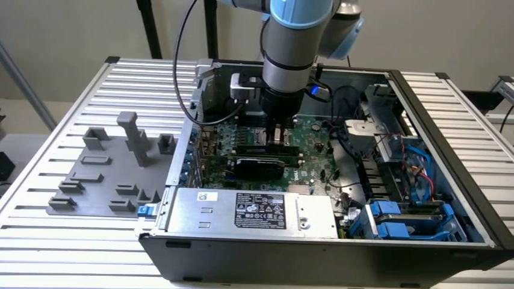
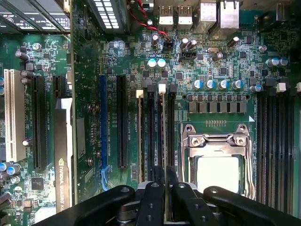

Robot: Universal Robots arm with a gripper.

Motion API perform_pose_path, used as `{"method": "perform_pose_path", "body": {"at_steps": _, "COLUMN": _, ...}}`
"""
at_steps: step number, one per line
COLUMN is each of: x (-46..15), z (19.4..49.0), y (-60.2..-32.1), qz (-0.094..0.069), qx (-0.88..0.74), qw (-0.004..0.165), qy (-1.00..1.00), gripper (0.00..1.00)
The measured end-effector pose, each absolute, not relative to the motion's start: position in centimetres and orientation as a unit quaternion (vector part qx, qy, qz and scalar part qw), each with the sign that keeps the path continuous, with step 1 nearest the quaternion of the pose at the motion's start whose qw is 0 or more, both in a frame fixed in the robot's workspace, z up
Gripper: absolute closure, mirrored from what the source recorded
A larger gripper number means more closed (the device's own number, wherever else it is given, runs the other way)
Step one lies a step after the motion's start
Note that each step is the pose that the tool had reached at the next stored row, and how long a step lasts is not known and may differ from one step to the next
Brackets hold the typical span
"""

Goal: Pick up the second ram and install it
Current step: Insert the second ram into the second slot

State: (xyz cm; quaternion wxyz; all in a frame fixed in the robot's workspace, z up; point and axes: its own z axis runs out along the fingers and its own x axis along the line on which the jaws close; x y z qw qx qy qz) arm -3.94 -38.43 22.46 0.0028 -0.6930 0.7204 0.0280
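- Currently the arm reaches down into the open case [image 1: 321, 256], which lies on a slatted table [image 1: 48, 253].
- Its gripper [image 1: 277, 131] hangs low over the motherboard [image 1: 309, 144], just behind the graphics card [image 1: 257, 162] as the exterior view shows it.
- In the wrist view the gripper [image 2: 165, 181] has its two black fingers [image 2: 153, 197] drawn almost together, with only a thin gap between them.
- That gap is taken up by the ram [image 2: 165, 155], seen edge-on as a narrow strip, so the fingers are pinched on it.
- In the exterior view the ram [image 1: 277, 138] is a long dark-green strip at the fingertips, reaching out to both sides of them.
- It stands upright and runs along the bank of memory slots [image 2: 150, 136], in line with one of them.
- Whether its lower edge already touches the slot I cannot tell.
- A white latch [image 2: 162, 87] sits at the far end of that slot, and another [image 2: 139, 92] at the slot beside it.
- Just beside this bank is the CPU socket [image 2: 217, 155] with its metal frame.
- On the socket's other side is a second bank of slots [image 2: 277, 141].
- On the other side of the ram's bank from the socket are a blue slot [image 2: 103, 127] and, farther off, a white slot [image 2: 14, 115].
- At the case's near edge sits the power supply [image 1: 253, 211].
- On the table at the exterior view's left lies a grey tray [image 1: 105, 174] with upright posts, well apart from the gripper.
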Motion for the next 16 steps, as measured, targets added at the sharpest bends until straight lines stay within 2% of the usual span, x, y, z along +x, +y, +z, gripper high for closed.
{"method": "perform_pose_path", "body": {"at_steps": 16, "x": -3.94, "z": 22.35, "y": -38.53, "qz": 0.027, "qx": -0.686, "qw": 0.002, "qy": 0.727, "gripper": 0.87}}
